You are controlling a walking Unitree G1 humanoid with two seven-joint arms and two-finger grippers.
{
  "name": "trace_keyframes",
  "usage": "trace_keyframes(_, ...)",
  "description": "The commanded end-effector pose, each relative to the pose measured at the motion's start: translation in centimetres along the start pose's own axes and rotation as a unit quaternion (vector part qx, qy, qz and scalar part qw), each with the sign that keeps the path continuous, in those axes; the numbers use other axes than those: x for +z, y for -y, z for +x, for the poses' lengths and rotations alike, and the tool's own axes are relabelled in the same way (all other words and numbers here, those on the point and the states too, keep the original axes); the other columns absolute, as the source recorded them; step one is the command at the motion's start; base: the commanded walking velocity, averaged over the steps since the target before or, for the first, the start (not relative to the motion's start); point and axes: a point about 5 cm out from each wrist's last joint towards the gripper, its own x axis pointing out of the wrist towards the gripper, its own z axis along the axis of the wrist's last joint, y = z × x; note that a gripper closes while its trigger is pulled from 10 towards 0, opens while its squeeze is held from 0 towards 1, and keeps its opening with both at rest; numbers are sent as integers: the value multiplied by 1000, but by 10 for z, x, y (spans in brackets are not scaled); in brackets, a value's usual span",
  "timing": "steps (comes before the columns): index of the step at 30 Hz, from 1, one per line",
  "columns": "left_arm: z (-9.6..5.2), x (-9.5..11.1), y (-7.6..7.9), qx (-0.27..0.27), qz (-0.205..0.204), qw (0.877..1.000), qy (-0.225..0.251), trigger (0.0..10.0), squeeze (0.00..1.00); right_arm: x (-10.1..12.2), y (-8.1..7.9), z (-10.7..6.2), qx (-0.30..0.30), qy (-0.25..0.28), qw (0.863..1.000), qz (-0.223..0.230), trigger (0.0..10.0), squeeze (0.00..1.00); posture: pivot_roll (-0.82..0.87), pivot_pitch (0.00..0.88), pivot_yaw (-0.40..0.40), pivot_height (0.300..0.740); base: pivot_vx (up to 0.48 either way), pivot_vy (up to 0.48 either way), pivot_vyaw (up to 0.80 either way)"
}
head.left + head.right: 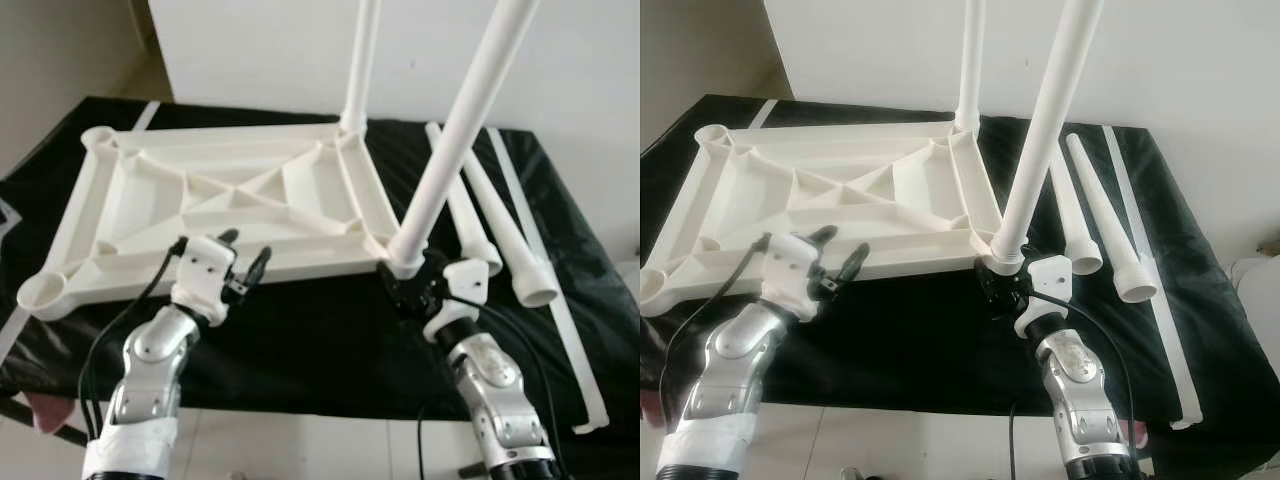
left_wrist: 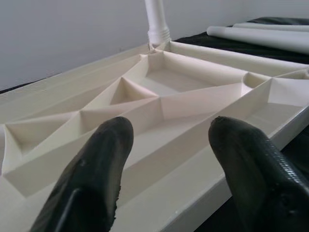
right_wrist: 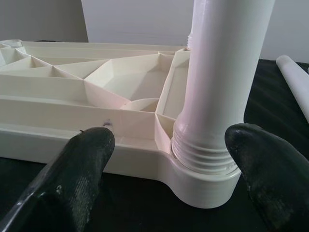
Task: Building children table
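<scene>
A cream-white ribbed plastic tabletop [image 1: 220, 205] lies upside down on black cloth. Two long white tapered plastic legs stand upright in its corner sockets, one at the far corner [image 1: 358, 70], one at the near corner [image 1: 450, 150]. Two loose white legs [image 1: 500, 225] lie side by side just beside it.

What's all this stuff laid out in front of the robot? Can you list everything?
tabletop: one, white, upside down on the cloth, ribs up.
fitted legs: two, white, upright in the tabletop's right-hand corners.
loose legs: two, white, lying on the cloth right of the tabletop.
strips: two, white, long, one lying right of the loose legs, one running under the tabletop's left part.
cloth: one, black, under everything.
left gripper: open, at the tabletop's near edge.
right gripper: open, fingers either side of the near fitted leg's base.
</scene>
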Motion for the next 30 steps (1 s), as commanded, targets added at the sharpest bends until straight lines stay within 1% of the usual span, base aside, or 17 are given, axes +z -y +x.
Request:
trace_keyframes(1,0,0,-4,50,-16,999,-2,10000,0,0,-1,-3,-1,-1,1000,-3,10000,0,-42,145,-27,740,0,0,0)
trace_keyframes(2,0,0,-4,49,-25,999,2,10000,0,-1,-1,-3,-1,-1,1000,-3,10000,0,-42,144,-26,740,0,0,0)
trace_keyframes(3,0,0,-4,49,-25,999,2,10000,0,-1,-1,-3,-1,-1,1000,-3,10000,0,-42,144,-26,740,0,0,0)
trace_keyframes(4,1,0,-4,48,-30,998,8,10000,1000,0,-1,-3,-1,0,1000,-2,10000,0,-42,144,-26,740,0,0,0)
trace_keyframes(7,0,1,-4,51,-29,998,16,10000,1000,0,-1,-3,-1,1,1000,-1,10000,0,-43,144,-26,740,0,0,0)
trace_keyframes(17,0,2,-6,56,-33,998,15,10000,1000,0,-1,-4,-2,0,1000,-1,10000,0,-45,147,-28,740,0,0,0)
trace_keyframes(21,1,2,-7,64,-20,998,6,10000,1000,0,-1,-4,-2,0,1000,-1,10000,0,-45,149,-29,740,0,0,0)
trace_keyframes(22,0,4,-6,60,-29,998,19,0,0,0,-1,-4,-2,-1,1000,-1,10000,0,-46,150,-31,740,0,0,0)
trace_keyframes(24,0,6,-5,55,-34,997,28,0,0,0,-1,-4,-2,-1,1000,-1,10000,0,-46,151,-31,740,0,0,0)
trace_keyframes(30,-1,5,-4,58,-35,997,26,0,0,0,-1,-3,-3,0,1000,1,10000,0,-44,153,-35,740,0,0,0)
